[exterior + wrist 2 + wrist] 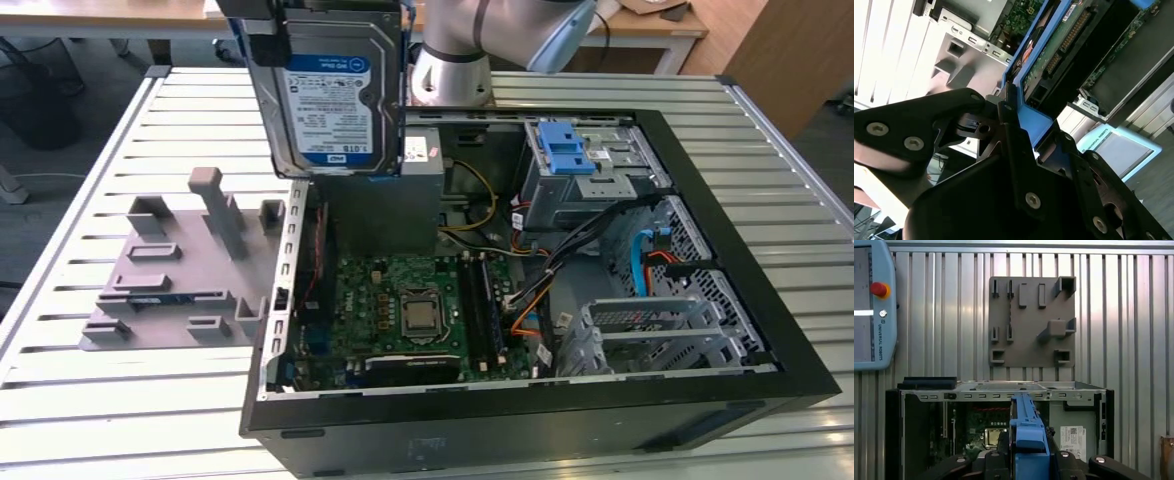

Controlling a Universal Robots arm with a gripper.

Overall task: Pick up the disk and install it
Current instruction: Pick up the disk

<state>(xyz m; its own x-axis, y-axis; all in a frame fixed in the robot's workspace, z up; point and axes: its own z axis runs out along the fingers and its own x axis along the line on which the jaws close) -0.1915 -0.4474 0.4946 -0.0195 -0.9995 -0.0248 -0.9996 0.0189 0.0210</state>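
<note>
Grey and bumpy, a holder plate point(174, 270) lies flat on the slatted metal bench point(80, 400) at the exterior view's left. It sits just beside the open computer case point(534, 425).

Next along, the disk point(334, 90) is up in the air, standing on its edge. It hangs over the grey power box point(420, 195) inside the case. Its face is silver. Its label is blue at the top and white below. A blue plastic frame runs along its edges.

In the second wrist view the end effector point(1031, 125) is closed on that blue frame, with a black finger point(1010, 135) pressed on each side. The disk's green back, with its little metal parts, shows there too. In the first wrist view the disk is seen edge on, like a thin blue strip over the case.

Further right in the exterior view, a green board point(400, 300) lies on the floor of the case. After that comes a blue latch piece point(574, 150) on top of a metal cage, with coloured wires near it. The silver robot arm point(494, 40) stands behind the case.
</note>
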